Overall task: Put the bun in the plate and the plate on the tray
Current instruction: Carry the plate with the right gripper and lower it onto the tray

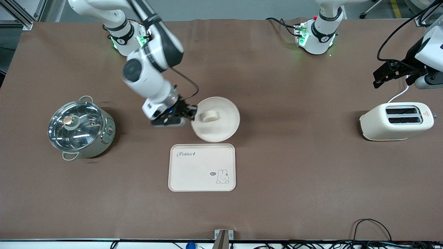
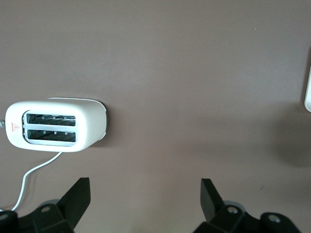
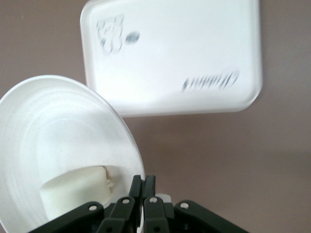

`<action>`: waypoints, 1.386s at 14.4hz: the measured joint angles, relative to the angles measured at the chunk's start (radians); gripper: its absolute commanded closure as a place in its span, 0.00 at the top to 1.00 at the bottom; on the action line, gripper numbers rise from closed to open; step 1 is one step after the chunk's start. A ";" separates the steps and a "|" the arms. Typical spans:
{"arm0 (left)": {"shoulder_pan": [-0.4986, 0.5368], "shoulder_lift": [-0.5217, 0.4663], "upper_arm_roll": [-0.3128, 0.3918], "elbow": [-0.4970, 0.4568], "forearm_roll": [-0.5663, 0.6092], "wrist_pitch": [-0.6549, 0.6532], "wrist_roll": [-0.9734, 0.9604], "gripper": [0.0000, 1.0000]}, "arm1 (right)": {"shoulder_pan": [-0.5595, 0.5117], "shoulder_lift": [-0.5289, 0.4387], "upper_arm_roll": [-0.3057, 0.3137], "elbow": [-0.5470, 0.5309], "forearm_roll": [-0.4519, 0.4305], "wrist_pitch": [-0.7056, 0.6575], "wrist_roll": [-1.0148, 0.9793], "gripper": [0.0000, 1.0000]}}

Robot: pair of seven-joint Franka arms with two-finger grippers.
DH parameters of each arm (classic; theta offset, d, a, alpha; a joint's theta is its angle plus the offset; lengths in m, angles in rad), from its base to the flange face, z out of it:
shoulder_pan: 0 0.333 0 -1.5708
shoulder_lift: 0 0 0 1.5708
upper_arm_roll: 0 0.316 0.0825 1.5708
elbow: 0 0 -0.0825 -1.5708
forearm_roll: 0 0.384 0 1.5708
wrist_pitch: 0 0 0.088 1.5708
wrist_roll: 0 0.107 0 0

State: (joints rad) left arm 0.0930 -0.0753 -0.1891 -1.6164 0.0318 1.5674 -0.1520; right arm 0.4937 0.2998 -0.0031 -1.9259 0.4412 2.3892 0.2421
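The round cream plate (image 1: 216, 119) is held tilted above the brown table, over a spot just beyond the tray's edge toward the robots' bases. The pale bun (image 1: 209, 116) lies inside it. My right gripper (image 1: 192, 114) is shut on the plate's rim at the right arm's side. In the right wrist view the fingers (image 3: 142, 187) pinch the rim of the plate (image 3: 58, 141), with the bun (image 3: 75, 189) resting close by. The rectangular tray (image 1: 202, 167) with "Rabbit" lettering lies flat and bare; it also shows in the right wrist view (image 3: 175, 53). My left gripper (image 2: 145, 194) waits open and empty near the toaster.
A white toaster (image 1: 397, 121) with a cord stands at the left arm's end of the table; it also shows in the left wrist view (image 2: 56, 126). A steel pot with a glass lid (image 1: 80, 127) stands at the right arm's end.
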 measured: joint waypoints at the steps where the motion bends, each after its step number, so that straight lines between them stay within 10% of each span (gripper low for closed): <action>1: 0.000 0.000 0.000 0.000 0.000 0.000 0.000 1.00 | -0.044 0.032 -0.001 0.030 0.012 -0.013 -0.066 0.00; 16: 0.000 0.000 0.000 0.003 0.000 0.001 0.000 1.00 | -0.143 0.603 0.005 0.560 0.108 -0.002 -0.254 0.00; 17: 0.000 0.000 0.000 0.003 0.000 0.002 0.000 1.00 | -0.150 0.610 0.006 0.566 0.108 -0.007 -0.256 0.07; 18: 0.000 0.000 -0.001 0.003 0.000 0.002 0.000 1.00 | -0.157 0.612 0.007 0.573 0.109 -0.016 -0.258 0.42; 19: 0.000 0.000 -0.001 0.004 0.000 0.003 0.000 1.00 | -0.161 0.612 0.008 0.580 0.109 -0.023 -0.259 0.99; 20: 0.000 0.000 -0.001 0.005 0.000 0.003 0.000 1.00 | -0.163 0.612 0.009 0.591 0.109 -0.028 -0.259 1.00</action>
State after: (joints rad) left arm 0.0928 -0.0754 -0.1903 -1.6112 0.0317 1.5702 -0.1519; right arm 0.3307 0.9113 0.0057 -1.3350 0.5506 2.3616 -0.0173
